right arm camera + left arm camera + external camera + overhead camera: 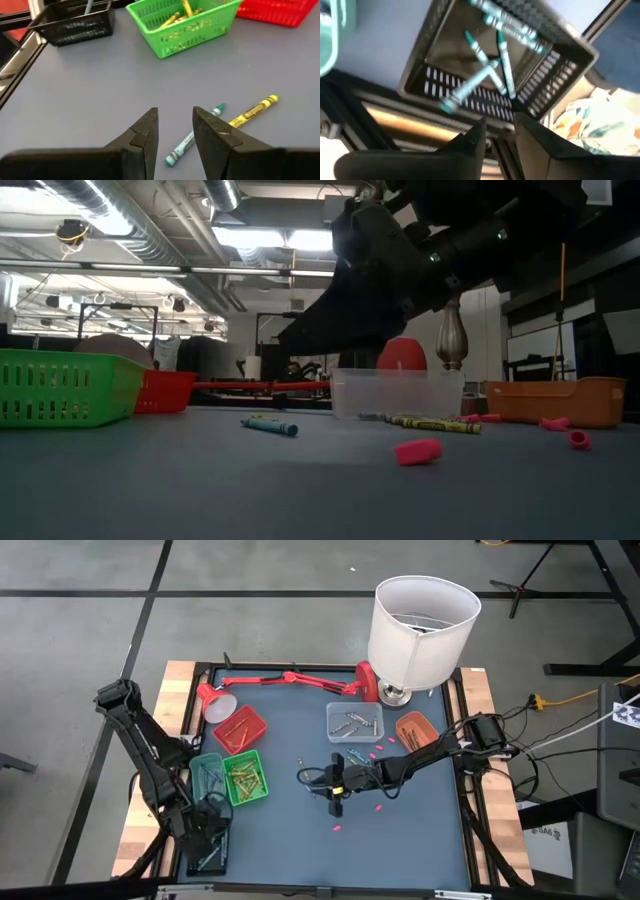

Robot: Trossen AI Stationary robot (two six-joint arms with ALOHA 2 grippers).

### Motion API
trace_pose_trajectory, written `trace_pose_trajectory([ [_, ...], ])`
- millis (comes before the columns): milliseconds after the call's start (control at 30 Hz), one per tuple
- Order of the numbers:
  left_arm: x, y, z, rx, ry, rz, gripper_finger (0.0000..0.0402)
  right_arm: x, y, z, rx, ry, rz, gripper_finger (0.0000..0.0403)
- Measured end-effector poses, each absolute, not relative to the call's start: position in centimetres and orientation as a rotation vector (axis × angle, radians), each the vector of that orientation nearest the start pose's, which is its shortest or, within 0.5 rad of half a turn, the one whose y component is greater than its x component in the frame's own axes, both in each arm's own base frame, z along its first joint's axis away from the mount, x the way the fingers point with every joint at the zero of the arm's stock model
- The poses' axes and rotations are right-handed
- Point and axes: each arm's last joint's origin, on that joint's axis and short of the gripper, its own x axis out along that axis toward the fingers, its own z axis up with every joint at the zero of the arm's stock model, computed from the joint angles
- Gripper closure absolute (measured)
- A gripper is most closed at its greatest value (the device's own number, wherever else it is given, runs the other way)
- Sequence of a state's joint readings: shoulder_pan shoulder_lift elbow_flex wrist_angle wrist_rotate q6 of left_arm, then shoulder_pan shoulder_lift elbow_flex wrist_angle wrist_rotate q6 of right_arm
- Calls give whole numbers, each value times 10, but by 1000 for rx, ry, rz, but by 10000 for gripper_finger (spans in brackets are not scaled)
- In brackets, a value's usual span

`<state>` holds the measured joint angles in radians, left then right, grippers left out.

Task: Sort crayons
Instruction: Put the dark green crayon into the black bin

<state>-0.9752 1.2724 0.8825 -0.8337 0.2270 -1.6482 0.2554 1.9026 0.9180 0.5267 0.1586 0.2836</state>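
Several blue-green crayons (pixel 502 30) lie in the black tray (pixel 555 60) at the table's near left. One more blue-green crayon (pixel 470 90) shows blurred over that tray's near wall. My left gripper (pixel 500 132) hangs open above this tray (pixel 205 845), holding nothing. At mid-table a blue-green crayon (pixel 192 137) and a yellow crayon (pixel 252 112) lie flat on the mat. My right gripper (pixel 175 130) is open well above the blue-green one (pixel 270 425), which runs behind its right finger, not touching. Yellow crayons (pixel 180 15) fill the green tray (pixel 245 778).
A red tray (pixel 240 727), a teal tray (pixel 207 775), a clear tray (pixel 355 722) and an orange tray (pixel 415 728) stand around the mat. A red desk lamp (pixel 290 680) and a white lampshade (pixel 420 630) stand along the far edge. Pink bits (pixel 417 451) lie scattered near the right gripper.
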Motion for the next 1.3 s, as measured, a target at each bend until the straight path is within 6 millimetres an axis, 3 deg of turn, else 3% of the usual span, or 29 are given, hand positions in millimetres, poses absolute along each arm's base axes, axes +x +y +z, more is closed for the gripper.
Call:
trace_pose_trajectory([
  [367,128,-185,228,-737,1339,239,287,367,90,138,235,458,-16,284],
  [567,129,-185,227,-715,1312,233,286,370,99,124,272,420,-37,284],
  [933,129,-185,228,-716,1310,232,286,377,124,104,180,405,-159,284],
  [1300,129,-185,228,-716,1308,232,286,379,126,84,155,443,-189,284],
])
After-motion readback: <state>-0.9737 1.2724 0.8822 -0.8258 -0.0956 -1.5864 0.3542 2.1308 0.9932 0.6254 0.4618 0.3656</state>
